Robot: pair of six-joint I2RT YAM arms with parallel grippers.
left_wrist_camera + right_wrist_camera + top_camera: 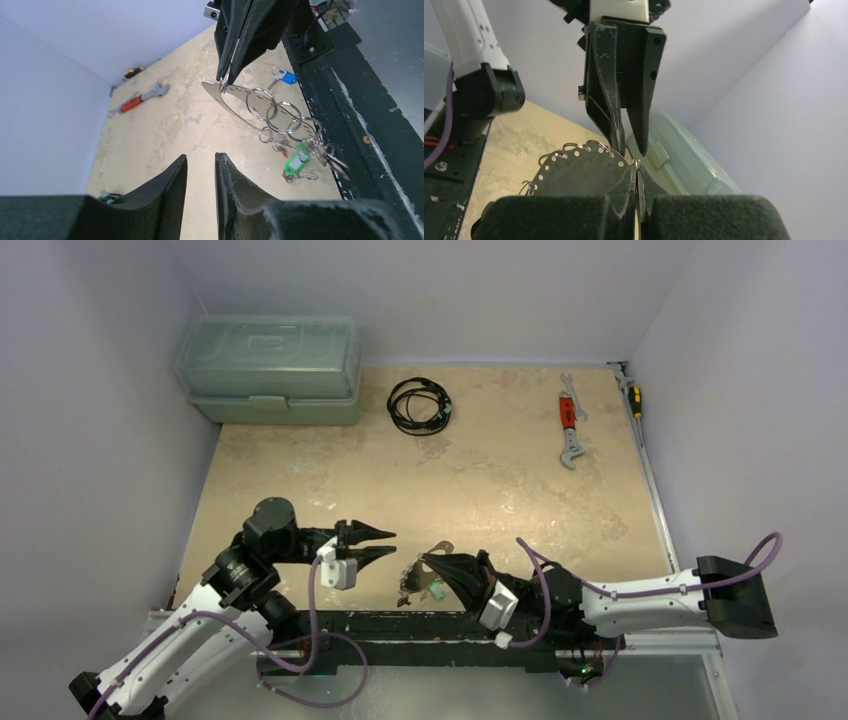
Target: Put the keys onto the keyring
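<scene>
my right claw (223, 80) clamped on the keyring (235, 93) tip, lifted by my bases | my left claw (201, 159) slightly apart, empty, near | keys (296, 162) dangle off its low end | handling: likely light, thin, springy, slick; I'd pinch a key's flat head

On the tabletop (480, 480) we find the box (268, 370) at eleven o'clock, the cable coil (419, 405) just right of it, the wrench (569, 420) at one o'clock, and the screwdriver (634, 400) at the right edge. At six o'clock the keyring (260, 107), with the keys (300, 160) on it, hangs from the right gripper, near the left gripper (393, 542).
</scene>
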